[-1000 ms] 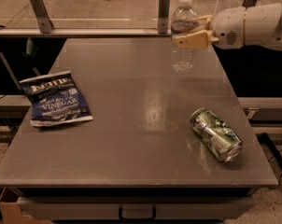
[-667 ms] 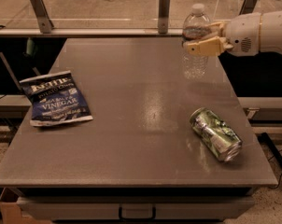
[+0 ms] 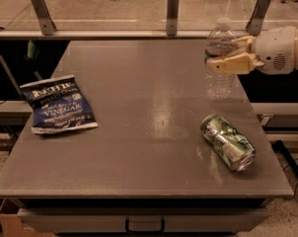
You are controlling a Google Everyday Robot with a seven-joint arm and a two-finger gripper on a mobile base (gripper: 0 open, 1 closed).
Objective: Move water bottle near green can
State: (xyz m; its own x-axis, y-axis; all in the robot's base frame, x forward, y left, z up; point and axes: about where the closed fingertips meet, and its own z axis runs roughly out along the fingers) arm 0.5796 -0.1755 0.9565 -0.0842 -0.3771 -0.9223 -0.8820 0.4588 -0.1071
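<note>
The water bottle is clear and ribbed with a white cap. It stands upright near the table's right edge, held around its upper body. My gripper reaches in from the right and is shut on the bottle, cream fingers on either side. The green can lies on its side on the table, in front of the bottle and a short way nearer the camera, with a gap between them.
A dark blue chip bag lies flat at the table's left side. The grey table has a rail with metal posts along its far edge. The right edge runs close past the bottle and can.
My gripper has carried the bottle to the right and toward the camera, closer to the green can. The can and chip bag have not moved.
</note>
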